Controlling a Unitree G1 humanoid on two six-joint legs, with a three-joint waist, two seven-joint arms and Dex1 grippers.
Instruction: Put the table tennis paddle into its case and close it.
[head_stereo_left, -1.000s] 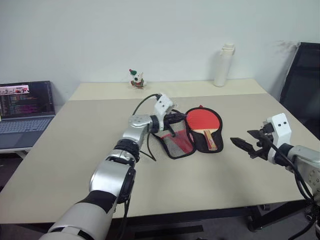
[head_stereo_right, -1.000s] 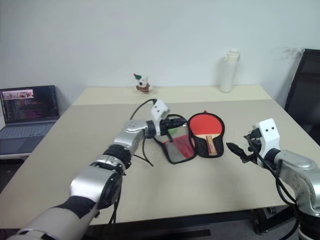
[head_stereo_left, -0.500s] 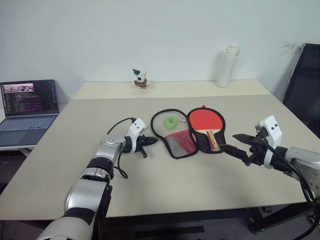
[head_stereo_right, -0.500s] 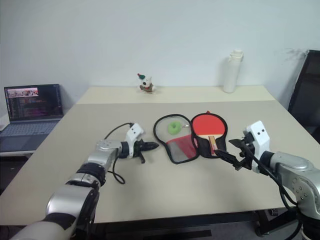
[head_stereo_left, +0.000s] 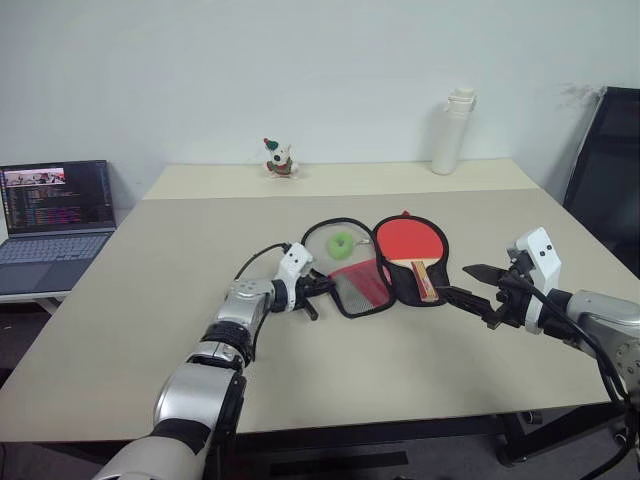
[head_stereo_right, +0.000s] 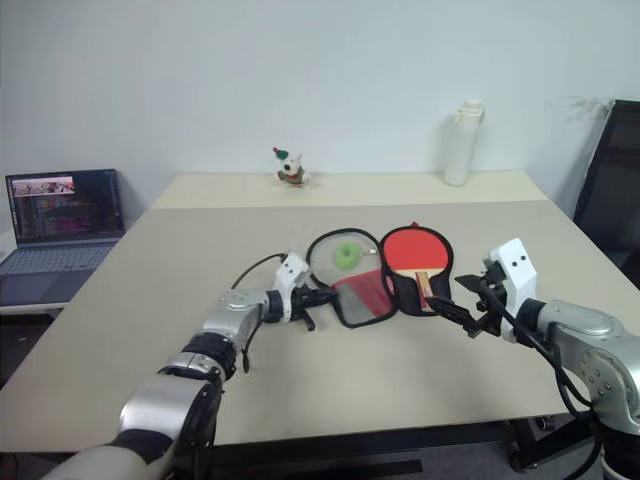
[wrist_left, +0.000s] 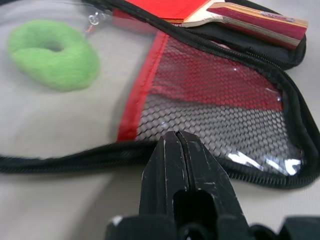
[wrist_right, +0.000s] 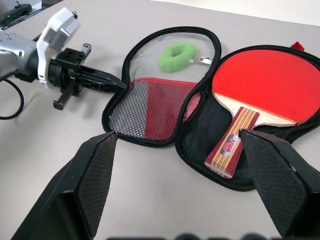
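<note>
Left jaws together, right apart.

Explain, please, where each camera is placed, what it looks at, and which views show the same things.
Head cameras, both eyes: high, looking forward and down over the table; both arms show, with the open case, paddle, laptop and bottle.
Left wrist: low, along the shut left gripper at the case's mesh pocket.
Right wrist: between the open right gripper's fingers, over paddle and case, facing the left gripper.
Shared: every view shows the case, paddle handle and green ring.
</note>
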